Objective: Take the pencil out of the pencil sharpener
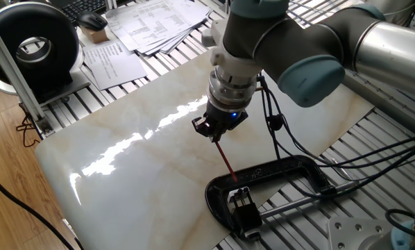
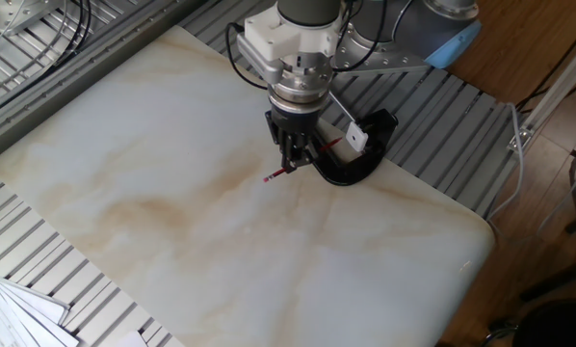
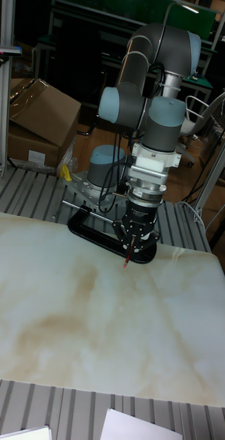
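Pencil slants from the closed hand, which grips it, down towards the pencil sharpener.

A pale marble-patterned tabletop with tan veining rests on a ribbed aluminium frame. A large black C-shaped clamp lies near one edge of the slab, its silver screw rod pointing outward. Loose printed papers are spread beyond the far edge, beside a black round device. In the tall fixed view, cardboard boxes sit on the floor behind.
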Robot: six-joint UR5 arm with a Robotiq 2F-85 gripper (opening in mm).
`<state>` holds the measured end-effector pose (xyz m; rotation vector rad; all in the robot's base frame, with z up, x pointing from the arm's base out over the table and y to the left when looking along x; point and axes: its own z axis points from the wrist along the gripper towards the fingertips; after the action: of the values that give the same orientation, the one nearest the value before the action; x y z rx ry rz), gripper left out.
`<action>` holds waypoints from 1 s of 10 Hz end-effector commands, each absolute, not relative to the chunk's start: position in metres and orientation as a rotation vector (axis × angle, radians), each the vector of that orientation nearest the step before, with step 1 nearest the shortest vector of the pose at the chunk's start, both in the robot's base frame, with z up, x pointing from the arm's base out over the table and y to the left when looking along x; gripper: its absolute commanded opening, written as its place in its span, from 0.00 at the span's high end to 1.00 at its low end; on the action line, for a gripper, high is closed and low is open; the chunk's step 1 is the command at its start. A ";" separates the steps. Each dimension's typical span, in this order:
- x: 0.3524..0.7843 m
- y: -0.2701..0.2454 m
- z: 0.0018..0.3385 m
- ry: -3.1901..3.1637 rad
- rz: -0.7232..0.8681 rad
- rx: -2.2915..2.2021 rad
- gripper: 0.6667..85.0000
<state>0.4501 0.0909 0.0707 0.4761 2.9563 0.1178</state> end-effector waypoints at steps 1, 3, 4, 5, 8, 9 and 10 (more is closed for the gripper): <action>0.451 0.094 0.070 2.958 0.147 0.477 0.99; 0.451 0.096 0.068 2.950 0.152 0.502 0.99; 0.451 0.097 0.067 2.946 0.156 0.520 0.99; 0.449 0.098 0.066 2.944 0.163 0.525 0.99; 0.449 0.102 0.068 2.940 0.182 0.528 0.99; 0.447 0.101 0.070 2.941 0.180 0.528 0.99; 0.445 0.102 0.072 2.942 0.182 0.531 0.99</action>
<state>0.4471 0.0985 0.0679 0.5140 2.9445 0.1577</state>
